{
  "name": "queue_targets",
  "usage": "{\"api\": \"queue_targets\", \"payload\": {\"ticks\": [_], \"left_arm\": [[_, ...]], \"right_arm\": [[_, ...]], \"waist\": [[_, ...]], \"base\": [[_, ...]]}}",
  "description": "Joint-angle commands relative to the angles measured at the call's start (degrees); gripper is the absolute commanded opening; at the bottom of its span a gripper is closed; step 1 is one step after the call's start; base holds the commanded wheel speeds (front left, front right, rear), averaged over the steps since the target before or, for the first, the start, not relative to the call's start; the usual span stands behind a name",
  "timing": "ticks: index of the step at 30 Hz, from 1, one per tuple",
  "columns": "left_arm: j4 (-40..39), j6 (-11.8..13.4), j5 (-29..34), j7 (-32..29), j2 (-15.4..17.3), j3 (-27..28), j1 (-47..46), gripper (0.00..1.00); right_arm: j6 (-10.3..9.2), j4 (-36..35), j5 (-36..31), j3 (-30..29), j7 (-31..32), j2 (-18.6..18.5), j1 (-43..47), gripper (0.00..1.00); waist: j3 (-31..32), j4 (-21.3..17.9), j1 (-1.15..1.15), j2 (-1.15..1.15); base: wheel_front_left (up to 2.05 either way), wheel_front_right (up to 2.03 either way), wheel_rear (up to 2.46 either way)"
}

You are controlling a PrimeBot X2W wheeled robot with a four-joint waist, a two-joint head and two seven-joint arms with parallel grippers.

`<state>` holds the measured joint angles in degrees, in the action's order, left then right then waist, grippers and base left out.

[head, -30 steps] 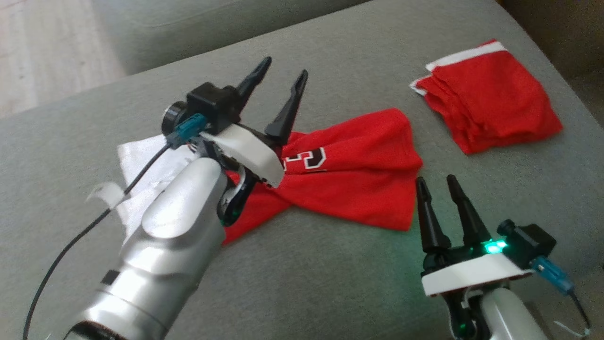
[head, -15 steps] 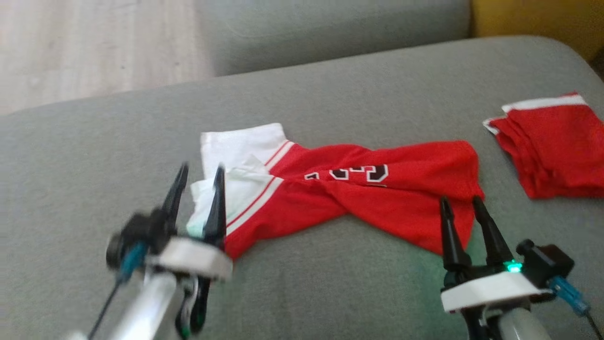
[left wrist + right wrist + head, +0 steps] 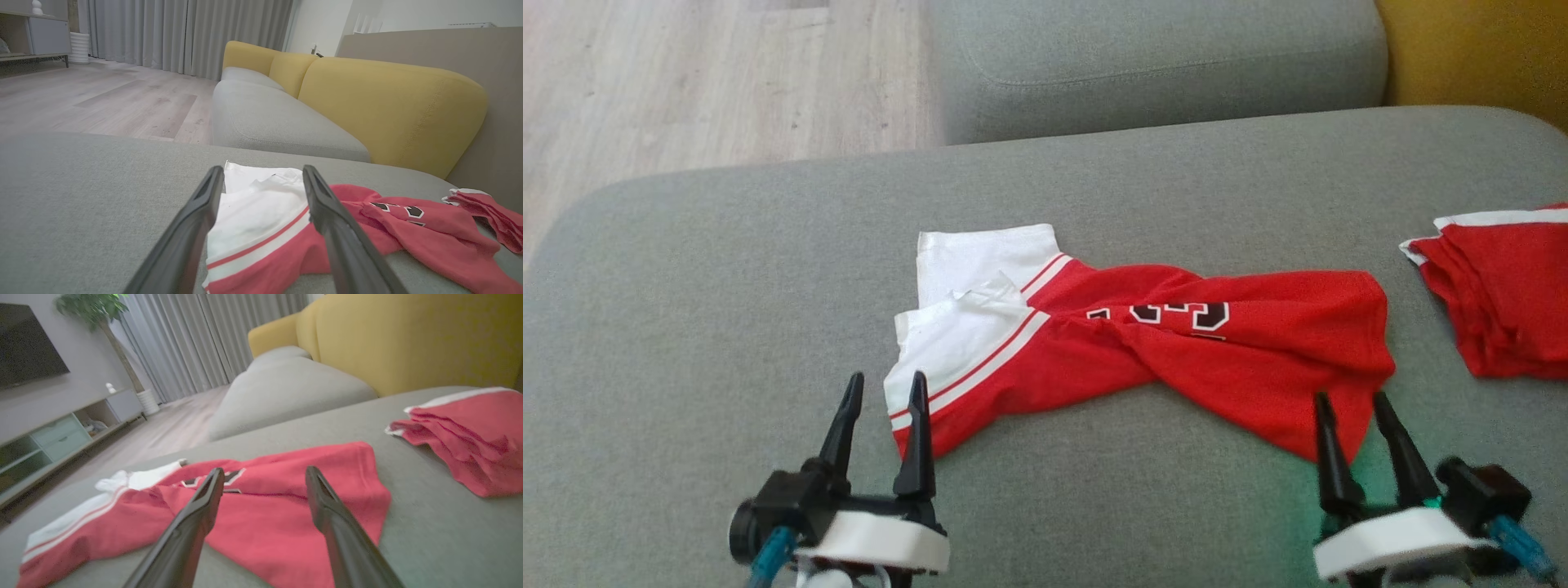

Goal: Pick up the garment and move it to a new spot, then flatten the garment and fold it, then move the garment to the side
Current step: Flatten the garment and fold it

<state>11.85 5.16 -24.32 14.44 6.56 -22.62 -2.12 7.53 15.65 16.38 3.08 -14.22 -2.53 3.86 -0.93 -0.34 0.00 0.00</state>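
A red garment (image 3: 1160,351) with white ends, stripes and dark numerals lies twisted and crumpled across the grey cushion (image 3: 727,286); it also shows in the left wrist view (image 3: 367,220) and the right wrist view (image 3: 261,502). My left gripper (image 3: 885,389) stands open just in front of its white end, fingers apart and empty (image 3: 261,175). Open too, my right gripper (image 3: 1349,402) sits at the garment's red right end (image 3: 263,473), holding nothing.
A second red garment (image 3: 1503,286), folded with a white band, lies at the cushion's right edge (image 3: 470,433). Another grey seat cushion (image 3: 1160,65) lies behind, with a yellow backrest (image 3: 388,106). Wooden floor (image 3: 686,82) is beyond the left.
My left arm pulled back from above the garment's white end to the cushion's front, now low in view. The camera shifted, so the whole scene slid right and down. The right gripper stays open.
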Motion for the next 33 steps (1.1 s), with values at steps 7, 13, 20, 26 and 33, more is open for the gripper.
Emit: {"api": "queue_targets", "payload": {"ticks": [7, 13, 20, 26, 33], "left_arm": [[-0.71, -1.72, 2.53, 0.55, -0.85, 3.52, -4.7, 1.0], [0.23, -2.93, 3.79, 0.55, -1.72, 4.11, -5.41, 1.0], [1.07, -3.73, 4.71, 0.55, -2.36, 5.04, -6.48, 1.0], [1.56, -3.94, 5.1, 0.55, -2.68, 6.54, -6.03, 1.0], [1.72, -4.43, 5.12, 0.55, -3.23, 7.28, -5.55, 1.0]], "right_arm": [[-0.04, 9.06, -0.8, -0.69, 2.29, -0.34, -2.92, 1.0], [-0.04, 15.55, 1.52, 0.46, 2.53, -0.34, -6.88, 1.0], [-0.04, 21.68, 3.29, 1.78, 1.54, -0.34, -10.89, 0.0], [-0.04, 24.85, 0.15, -2.81, 0.37, -0.34, -12.81, 0.0], [-0.04, 24.26, -9.48, -14.57, 0.5, -0.34, -12.72, 0.0]], "waist": [[-1.51, -0.74, 0.0, 0.0], [-3.14, -0.46, 0.0, 0.0], [-4.1, 0.58, 0.0, 0.0], [-3.3, 0.03, 0.0, 0.0], [-1.61, -1.09, 0.0, 0.0]], "base": [[0.0, 0.0, 0.0], [0.0, 0.0, 0.0], [0.0, 0.0, 0.0], [0.0, 0.0, 0.0], [0.0, 0.0, 0.0]]}}
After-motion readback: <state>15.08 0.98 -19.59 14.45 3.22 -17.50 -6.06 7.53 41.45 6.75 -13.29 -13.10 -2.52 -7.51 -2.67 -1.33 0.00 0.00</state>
